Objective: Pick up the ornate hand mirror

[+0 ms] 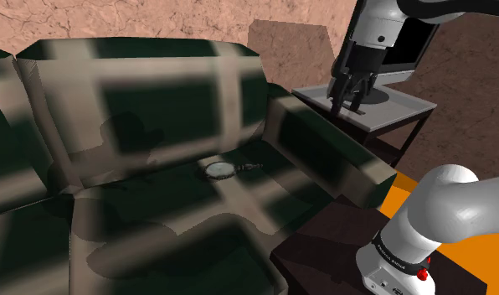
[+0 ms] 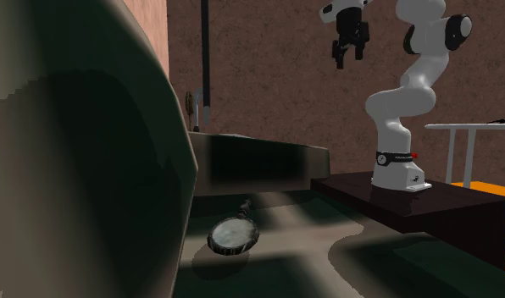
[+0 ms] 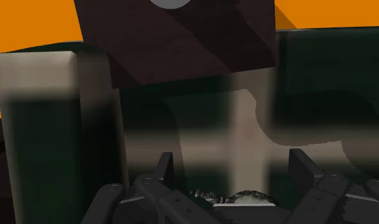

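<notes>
The hand mirror (image 1: 225,169) lies flat on the seat of a dark green and beige plaid sofa (image 1: 147,100), its round glass in a dark ornate frame and its handle pointing toward the sofa's arm. In the second exterior view the mirror (image 2: 234,234) rests on the seat cushion. My black gripper (image 1: 347,106) hangs high above the sofa's armrest, far from the mirror, fingers apart and empty. It also hangs high beside the arm in the second exterior view, gripper (image 2: 348,52). In the wrist view the open gripper (image 3: 233,168) looks down at the seat, with the mirror's rim (image 3: 245,196) just visible low between the fingers.
The sofa's padded armrest (image 1: 323,155) lies at the side of the seat, and my dark stand (image 1: 323,251) at its front. A grey side table (image 1: 398,113) with a monitor stands behind the gripper. An orange floor (image 1: 482,260) shows by the stand. A thin white table (image 2: 471,127) stands beside the robot.
</notes>
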